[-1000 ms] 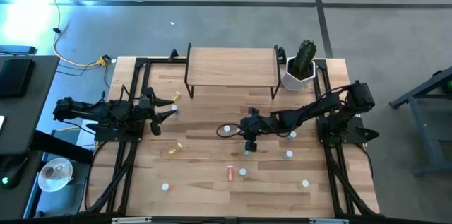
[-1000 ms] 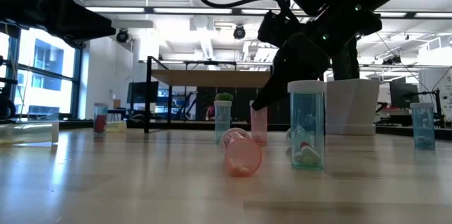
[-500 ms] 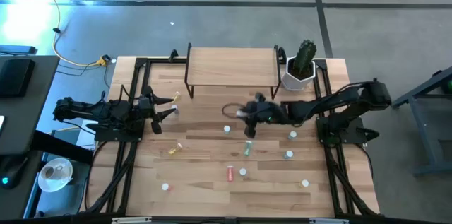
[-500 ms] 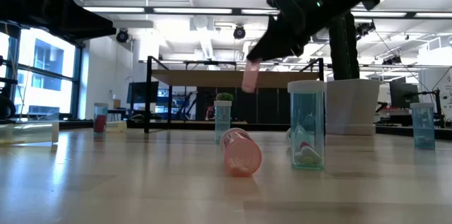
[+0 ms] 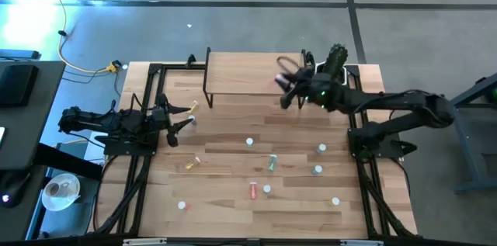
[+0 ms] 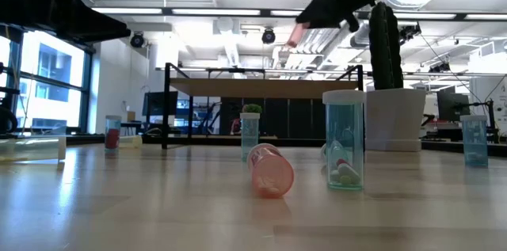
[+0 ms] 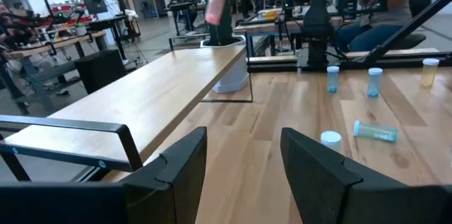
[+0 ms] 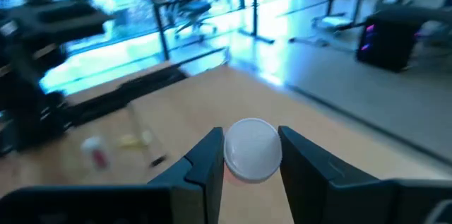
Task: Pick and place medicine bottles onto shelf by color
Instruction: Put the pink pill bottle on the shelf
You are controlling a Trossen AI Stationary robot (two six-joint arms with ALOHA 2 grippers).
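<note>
My right hand (image 5: 284, 91) grips a pink medicine bottle (image 5: 280, 81) by its sides, raised over the shelf (image 5: 248, 71) at its three o'clock end, near the cactus pot (image 5: 329, 81). My left hand (image 5: 184, 116) waits at nine o'clock of the table (image 5: 225, 211), fingers apart and empty.

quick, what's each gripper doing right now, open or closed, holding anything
Left gripper: open, empty, waiting at the table's left edge.
Right gripper: closed on a pink medicine bottle, raised over the shelf near its right end.

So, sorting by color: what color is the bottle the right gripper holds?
Pink bottle, pale cap; low view shows it best.
</note>
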